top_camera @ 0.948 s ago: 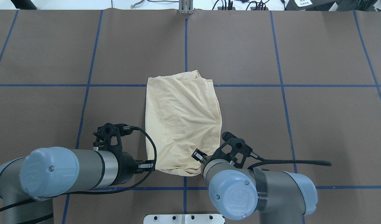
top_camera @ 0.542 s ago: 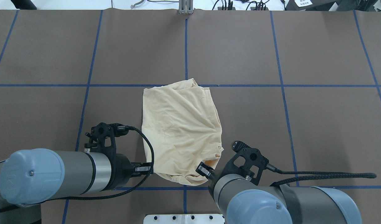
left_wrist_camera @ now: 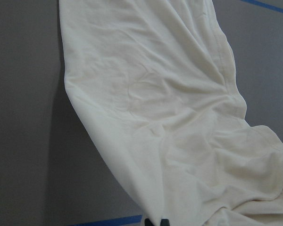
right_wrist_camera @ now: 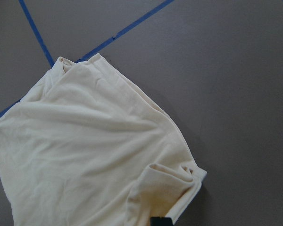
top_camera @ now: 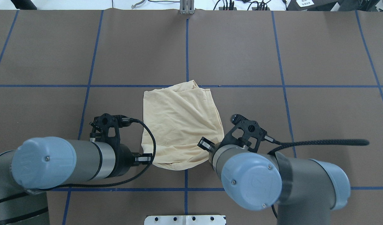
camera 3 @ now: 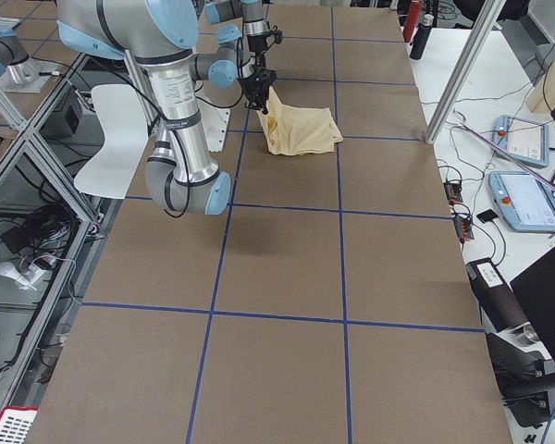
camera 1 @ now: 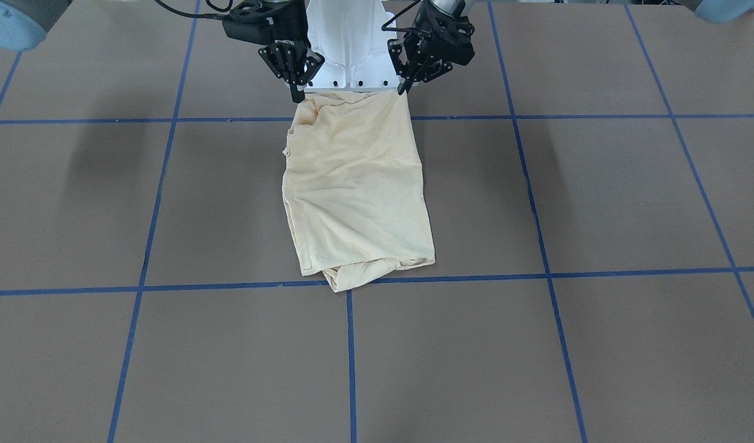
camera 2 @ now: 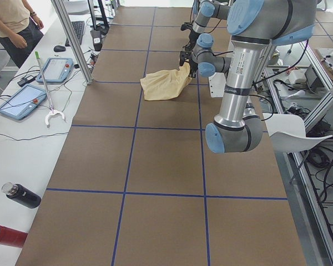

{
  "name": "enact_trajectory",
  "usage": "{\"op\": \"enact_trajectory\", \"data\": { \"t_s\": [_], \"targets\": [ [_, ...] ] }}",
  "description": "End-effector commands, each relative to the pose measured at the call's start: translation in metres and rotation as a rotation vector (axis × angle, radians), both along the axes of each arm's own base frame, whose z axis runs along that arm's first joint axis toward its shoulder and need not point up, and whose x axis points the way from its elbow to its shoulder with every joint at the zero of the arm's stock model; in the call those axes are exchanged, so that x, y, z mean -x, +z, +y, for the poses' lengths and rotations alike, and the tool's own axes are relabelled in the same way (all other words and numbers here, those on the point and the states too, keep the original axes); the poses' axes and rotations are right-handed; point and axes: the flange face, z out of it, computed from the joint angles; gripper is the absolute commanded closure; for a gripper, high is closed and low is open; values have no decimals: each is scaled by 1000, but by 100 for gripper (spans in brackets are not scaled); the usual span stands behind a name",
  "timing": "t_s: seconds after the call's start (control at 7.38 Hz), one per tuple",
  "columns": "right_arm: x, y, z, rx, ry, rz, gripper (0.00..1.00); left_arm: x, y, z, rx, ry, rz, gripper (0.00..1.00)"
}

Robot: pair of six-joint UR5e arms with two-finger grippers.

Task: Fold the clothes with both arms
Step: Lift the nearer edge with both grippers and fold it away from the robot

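Cream shirt near corners raised; left tool, right tool each clamped on one.

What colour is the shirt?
Pale cream-yellow, no print visible; the shirt shows best in the exterior front-facing view.

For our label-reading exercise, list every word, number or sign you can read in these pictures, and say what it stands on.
Nothing can be read for certain.
The shirt shows no print or label.
Dark lettering down the left arm: too small to read.
Lettering on the right arm: likewise too small.
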Motion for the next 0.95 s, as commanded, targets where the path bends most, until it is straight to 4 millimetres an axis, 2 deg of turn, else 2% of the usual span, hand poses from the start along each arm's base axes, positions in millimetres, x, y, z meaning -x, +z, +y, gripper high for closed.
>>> {"op": "enact_trajectory", "data": {
  "t_s": [0.0, 0.14, 0.27, 0.41, 0.54, 0.68, 0.81],
  "targets": [
    [27, 5, -87, -15, 71, 23, 100, -4, 2, -77, -65, -85, -78, 100],
    [36, 15, -120, -27, 82, 35, 100, -9, 5, -126, -84, -131, -126, 100],
    [54, 20, -154, -30, 109, 46, 100, -8, 12, -171, -107, -167, -175, 100],
    [69, 20, -189, -16, 123, 45, 100, 1, 28, -209, -138, -185, -238, 100],
    [74, 20, -214, -11, 124, 52, 100, 2, 32, -241, -150, -198, -281, 100],
    [76, 18, -239, -12, 130, 62, 100, -10, 37, -268, -148, -202, -314, 100],
    [81, 23, -256, -1, 130, 71, 100, -29, 55, -288, -155, -205, -311, 100]
  ]
}}
